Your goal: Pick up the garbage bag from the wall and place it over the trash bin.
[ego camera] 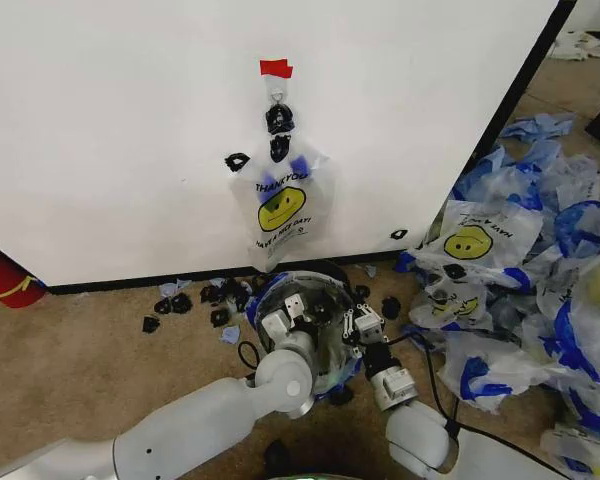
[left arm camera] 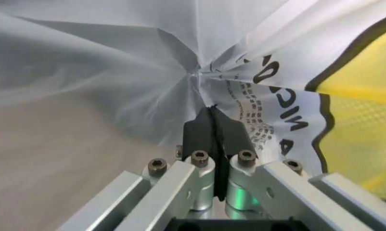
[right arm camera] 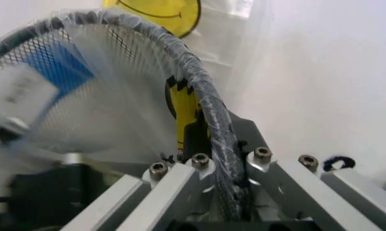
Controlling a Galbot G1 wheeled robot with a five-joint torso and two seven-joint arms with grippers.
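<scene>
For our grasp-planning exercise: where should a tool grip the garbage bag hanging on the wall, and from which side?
The gathered neck just under the hook, approached from the front, square to the wall: the garbage bag narrows and bunches there, while its printed body hangs flat against the panel.

garbage bag (ego camera: 280, 205) on wall (ego camera: 120, 120): "THANK YOU" over yellow smiley, "HAVE A NICE DAY!" beneath | bag in floor pile (ego camera: 470, 240): same print, smaller lines unreadable

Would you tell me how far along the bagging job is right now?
Done: a see-through smiley-face plastic bag already lines the round black mesh trash bin. In hand: left gripper pinches its film; right gripper at the rim. Left: settling it, releasing.
</scene>
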